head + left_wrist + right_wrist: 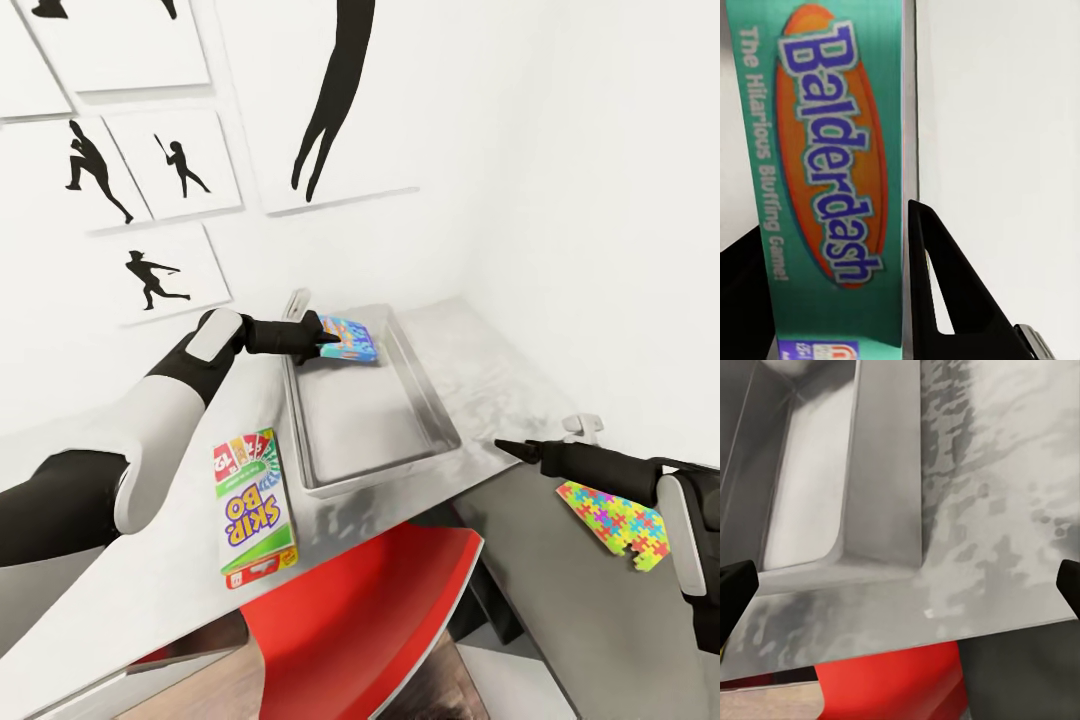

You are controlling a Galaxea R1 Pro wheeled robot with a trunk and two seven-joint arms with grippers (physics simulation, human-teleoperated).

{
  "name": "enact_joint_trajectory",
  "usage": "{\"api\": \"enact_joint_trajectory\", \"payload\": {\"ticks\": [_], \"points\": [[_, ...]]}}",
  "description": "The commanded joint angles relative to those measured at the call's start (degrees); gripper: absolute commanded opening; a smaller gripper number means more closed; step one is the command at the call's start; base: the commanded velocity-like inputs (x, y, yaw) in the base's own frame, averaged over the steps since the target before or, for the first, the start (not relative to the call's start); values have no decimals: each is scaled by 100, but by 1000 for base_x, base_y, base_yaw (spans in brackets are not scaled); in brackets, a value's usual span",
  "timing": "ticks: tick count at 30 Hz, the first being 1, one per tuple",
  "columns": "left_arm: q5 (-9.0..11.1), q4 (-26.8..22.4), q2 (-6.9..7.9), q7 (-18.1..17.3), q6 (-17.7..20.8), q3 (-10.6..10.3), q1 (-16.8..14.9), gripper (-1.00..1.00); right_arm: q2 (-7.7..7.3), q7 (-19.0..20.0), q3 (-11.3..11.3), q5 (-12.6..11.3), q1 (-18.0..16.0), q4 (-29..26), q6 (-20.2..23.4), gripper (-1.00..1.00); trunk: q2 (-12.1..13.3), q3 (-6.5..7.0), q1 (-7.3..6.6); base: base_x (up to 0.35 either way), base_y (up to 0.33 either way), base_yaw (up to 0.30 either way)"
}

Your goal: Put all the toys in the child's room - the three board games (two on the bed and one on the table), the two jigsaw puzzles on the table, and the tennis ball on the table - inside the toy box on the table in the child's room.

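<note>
toy box [432,398]: smooth light grey, faint sheen, plastic-like
tabletop [500,372]: pale grey, mottled glossy finish
blue board game [349,338]: printed card, smooth
SKIP-BO box [251,504]: printed card, slight gloss
jigsaw puzzle [612,520]: matt, multicoloured
fingers [952,300]: matt black

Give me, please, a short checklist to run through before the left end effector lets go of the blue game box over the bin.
1. Left end effector grips the blue board game: ok.
2. Game is over the toy box, at its far end: ok.
3. Game is level for release: cannot tell.
4. Bin floor below is free: ok.
5. Right end effector is outside the bin, open: ok.
6. SKIP-BO box and jigsaw puzzle packed: not ok.
</note>
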Motion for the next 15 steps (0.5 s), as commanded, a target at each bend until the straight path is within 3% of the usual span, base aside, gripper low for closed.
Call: {"api": "enact_joint_trajectory", "payload": {"ticks": [1,15], "points": [[-15,1,3,-23,8,-15,-7,-100,-6,12,-6,-10,-5,-1,33,100,-10,-9,3,0,0,-3],[-11,1,14,-9,52,-17,-79,-100,0,12,-3,-12,-11,-1,33,100,-10,-87,3,0,0,-1]]}}
